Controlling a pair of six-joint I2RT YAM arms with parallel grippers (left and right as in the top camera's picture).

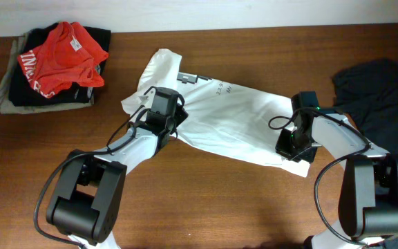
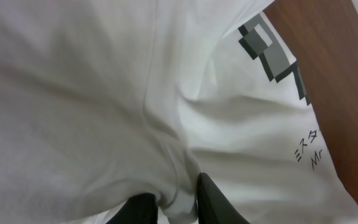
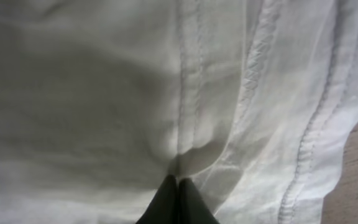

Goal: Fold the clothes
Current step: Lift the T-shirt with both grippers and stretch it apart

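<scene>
Fingers (image 2: 215, 202) of left end effector (image 2: 174, 193) closing around raised fold of white T-shirt (image 1: 233, 117), at its left half. Right end effector (image 3: 178, 196): tips pressed together, pinching fabric beside stitched hem at shirt's lower right edge. T-shirt lies rumpled across middle of wooden surface (image 1: 213, 200), small grey print facing up. Red garment (image 1: 64, 52) tops dark pile at far left; black garment (image 1: 385, 90) at right edge of surface.

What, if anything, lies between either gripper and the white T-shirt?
Nothing visible. The left gripper is still closing and the right gripper is pinched shut, each on a fold of the white T-shirt. The red garment and the black shirt lie off to the sides, not over it.
</scene>
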